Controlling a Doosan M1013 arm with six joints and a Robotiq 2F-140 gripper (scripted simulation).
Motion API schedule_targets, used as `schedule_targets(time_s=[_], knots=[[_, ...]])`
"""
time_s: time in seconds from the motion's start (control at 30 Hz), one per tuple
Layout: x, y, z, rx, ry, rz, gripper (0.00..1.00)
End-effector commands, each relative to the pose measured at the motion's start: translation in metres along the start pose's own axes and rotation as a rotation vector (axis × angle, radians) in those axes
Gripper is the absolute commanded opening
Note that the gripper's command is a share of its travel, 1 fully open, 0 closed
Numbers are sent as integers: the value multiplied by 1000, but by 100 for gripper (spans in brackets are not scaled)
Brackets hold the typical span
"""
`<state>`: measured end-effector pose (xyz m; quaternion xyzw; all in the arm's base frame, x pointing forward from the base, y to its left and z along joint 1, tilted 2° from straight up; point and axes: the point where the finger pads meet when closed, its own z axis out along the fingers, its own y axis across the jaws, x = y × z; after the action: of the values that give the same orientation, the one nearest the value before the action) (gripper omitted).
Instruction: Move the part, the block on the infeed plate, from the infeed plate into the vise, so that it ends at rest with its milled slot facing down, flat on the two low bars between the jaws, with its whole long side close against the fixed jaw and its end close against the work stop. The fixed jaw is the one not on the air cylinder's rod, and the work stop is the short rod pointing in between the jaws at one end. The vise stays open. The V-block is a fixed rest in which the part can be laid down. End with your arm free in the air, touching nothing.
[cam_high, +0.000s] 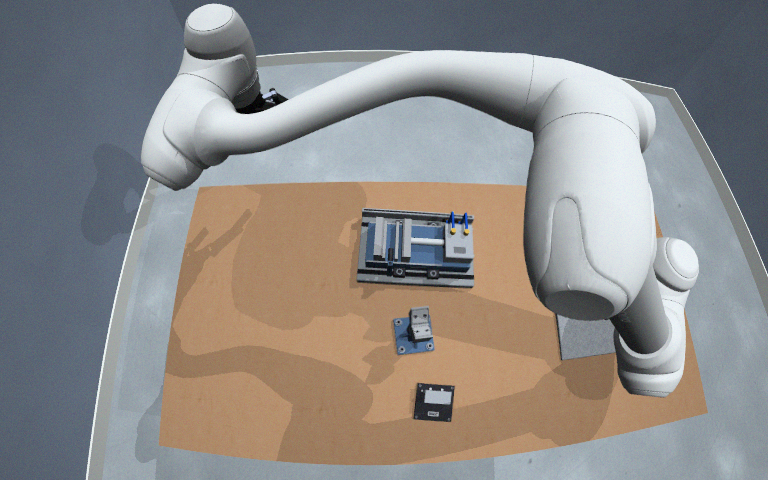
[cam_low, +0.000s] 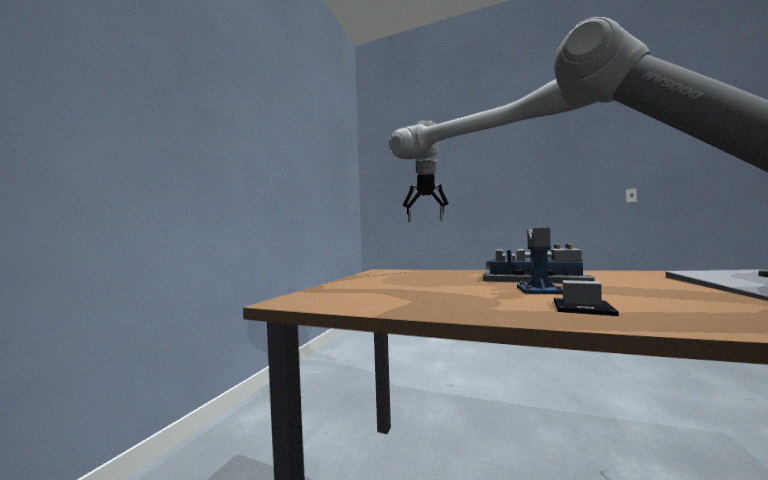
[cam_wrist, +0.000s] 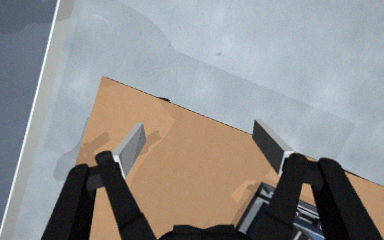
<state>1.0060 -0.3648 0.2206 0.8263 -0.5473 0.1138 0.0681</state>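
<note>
Orange-brown board tops the table (cam_low: 351, 302), and the task's things stand in a row across it. The part (cam_low: 581, 292), a pale grey block, rests on the black infeed plate (cam_low: 606, 310) near the table's front edge. Its top face shows light against the plate (cam_high: 420, 408) from above. Behind it the V-block (cam_high: 420, 325) sits on a small blue base, well apart from the part. Further back stands the vise (cam_high: 416, 274) on its grey base, jaws apart, with the air cylinder (cam_high: 459, 247) at one end and nothing between the jaws.

The gripper (cam_low: 425, 213) hangs high in the air past the table's far corner, well away from the part and touching nothing. Its fingers are spread fully wide and hold nothing. Between them the wrist view shows the table's corner and the floor, with a bit of the vise (cam_wrist: 260, 212) at the lower edge. The arm (cam_high: 396, 84) reaches across above the table.
</note>
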Motion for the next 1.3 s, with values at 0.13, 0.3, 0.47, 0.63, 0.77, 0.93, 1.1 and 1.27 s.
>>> schedule_targets(time_s=[0.13,0.3,0.47,0.63,0.77,0.93,1.1,1.27], knots=[[0,0,0,0,0,0,100],[0,0,0,0,0,0,100],[0,0,0,0,0,0,100],[-13,-4,-6,4,-5,10,100],[-98,-25,-45,26,-50,91,100],[-193,-31,-83,37,-118,205,100],[-251,-29,-105,35,-143,249,100],[-359,-10,-144,20,-193,338,100]])
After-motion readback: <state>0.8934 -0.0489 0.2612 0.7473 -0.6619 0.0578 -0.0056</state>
